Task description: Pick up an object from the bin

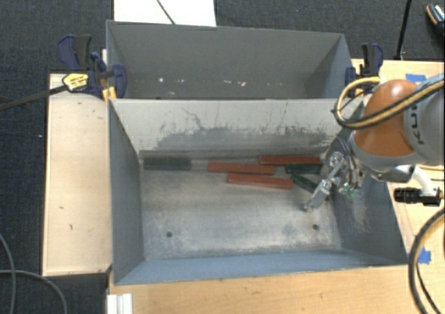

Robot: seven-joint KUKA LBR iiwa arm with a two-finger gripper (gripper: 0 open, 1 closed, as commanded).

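The robot's gripper point(314, 201) hangs low over the right side of the grey metal bin point(229, 226), near its floor; whether it is released or clenched cannot be told. A short dark green stick point(304, 182) lies just beside it, towards the back wall. Further left lies a red-brown stick point(259, 180), with two more red-brown sticks point(229, 166) along the back wall and a second green stick point(165, 163) well apart at the far left. The bin's floor is scuffed and mostly bare. Dark carpet point(42, 14) surrounds the bin.
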